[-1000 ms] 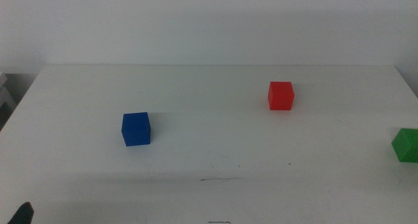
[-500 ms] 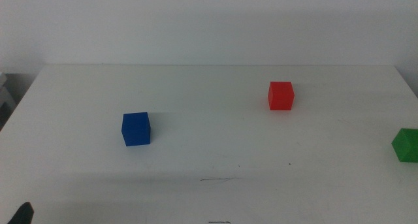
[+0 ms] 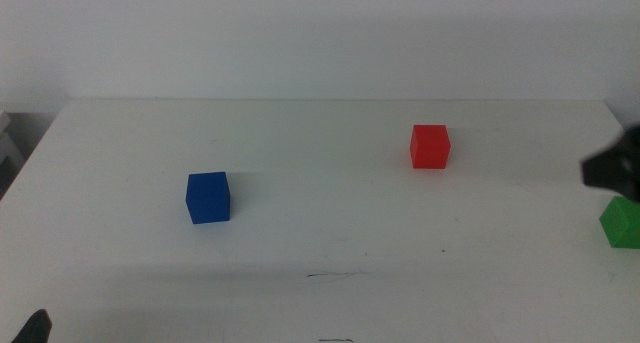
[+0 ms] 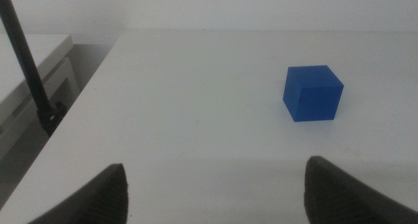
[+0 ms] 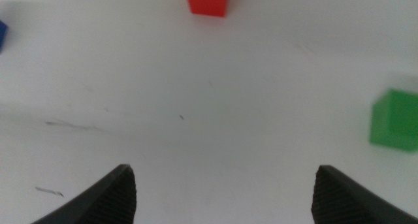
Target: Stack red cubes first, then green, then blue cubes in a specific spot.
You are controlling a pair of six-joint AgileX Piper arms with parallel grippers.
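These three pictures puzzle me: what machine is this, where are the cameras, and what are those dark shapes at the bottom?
Two robot arms share a white table. One camera looks down from above; one rides on each wrist. The dark shapes are each gripper's two jaws, spread open, holding nothing. The right gripper is entering from the right side, near the green cube. The left gripper waits at the near left corner, facing the blue cube. A red cube sits farther back. All three stand apart, unstacked.
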